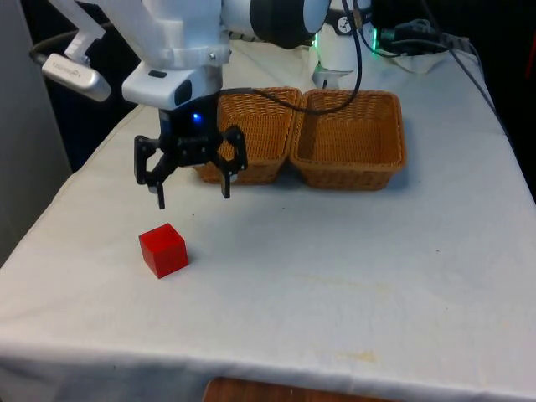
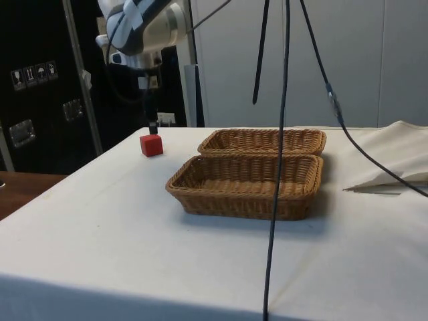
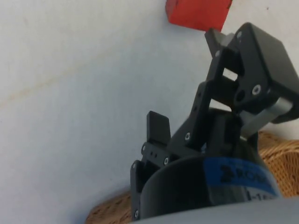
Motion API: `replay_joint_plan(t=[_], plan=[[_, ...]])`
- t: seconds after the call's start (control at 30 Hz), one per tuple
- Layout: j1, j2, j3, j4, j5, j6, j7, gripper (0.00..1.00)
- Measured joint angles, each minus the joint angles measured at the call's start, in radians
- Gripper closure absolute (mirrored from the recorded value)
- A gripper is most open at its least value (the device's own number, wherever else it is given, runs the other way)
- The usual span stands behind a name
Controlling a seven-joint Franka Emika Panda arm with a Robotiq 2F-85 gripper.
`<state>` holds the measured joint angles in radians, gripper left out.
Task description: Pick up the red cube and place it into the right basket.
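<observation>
Nearest the front camera lies the white cloth (image 1: 352, 276) over the table, bare at its near edge apart from a faint yellowish stain. A little farther in, toward the front view's left, the red cube (image 1: 163, 249) sits flat on the cloth, one corner turned toward the camera; it carries no label or marking that can be made out. In the side view the red cube (image 2: 152, 144) stands at the far left of the table, well apart from the baskets, and in the wrist view the red cube (image 3: 198, 13) lies just past the fingertips.

Just beyond the cube, the black gripper (image 1: 193, 195) hangs above the cloth with its fingers spread wide and nothing between them (it is not touching the cube). The side view places the gripper (image 2: 152, 126) directly above and slightly behind the cube. In the wrist view the gripper (image 3: 187, 79) bears a blue band with partial white lettering, too cut off to read.

Farther back two woven wicker baskets stand side by side, touching: the left basket (image 1: 272, 105), partly behind the gripper, and the right basket (image 1: 394, 138) on the front view's right. Both are empty. The side view's dark cabinets (image 2: 33, 100) carry small white stickers with pictograms, not legible.
</observation>
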<state>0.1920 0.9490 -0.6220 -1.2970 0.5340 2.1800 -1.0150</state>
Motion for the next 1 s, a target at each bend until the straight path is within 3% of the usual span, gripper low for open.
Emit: replay_joint_plan(t=[0.67,0.77,1.0], plan=[[-0.017,0.117,-0.003,0.119,0.035,0.004,-0.092,0.00],[-0.025,0.139,-0.005,0.140,0.050,0.005,-0.115,0.00],[-0.031,0.144,-0.016,0.151,0.054,0.003,-0.121,0.00]])
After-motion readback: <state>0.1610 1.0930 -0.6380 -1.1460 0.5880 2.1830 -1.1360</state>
